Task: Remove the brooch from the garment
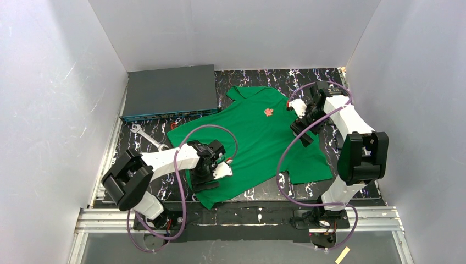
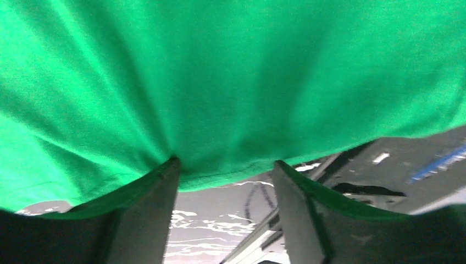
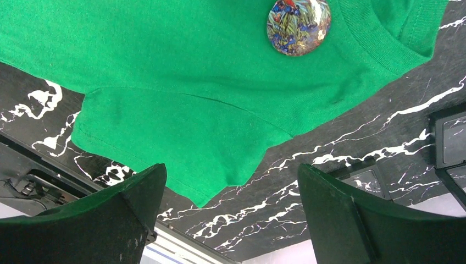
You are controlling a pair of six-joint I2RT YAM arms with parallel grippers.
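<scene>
Brooch [image 1: 268, 111] sat at shirt's [image 1: 258, 151] 1 o'clock; left gripper [image 2: 225, 168], jaws open, straddled 8 o'clock hem, probably anchoring cloth; right gripper [image 3: 231, 176], jaws open, hovered by 4 o'clock sleeve.

table [image 1: 275, 76]: black marble | on it: green shirt [image 1: 258, 143], grey box [image 1: 167, 91], wrench [image 1: 147, 137]

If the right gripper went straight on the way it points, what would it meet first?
Probably the garment: its sleeve corner lies straight ahead between the open fingers of the right gripper, with the marble table beneath. Depth is unclear.
</scene>
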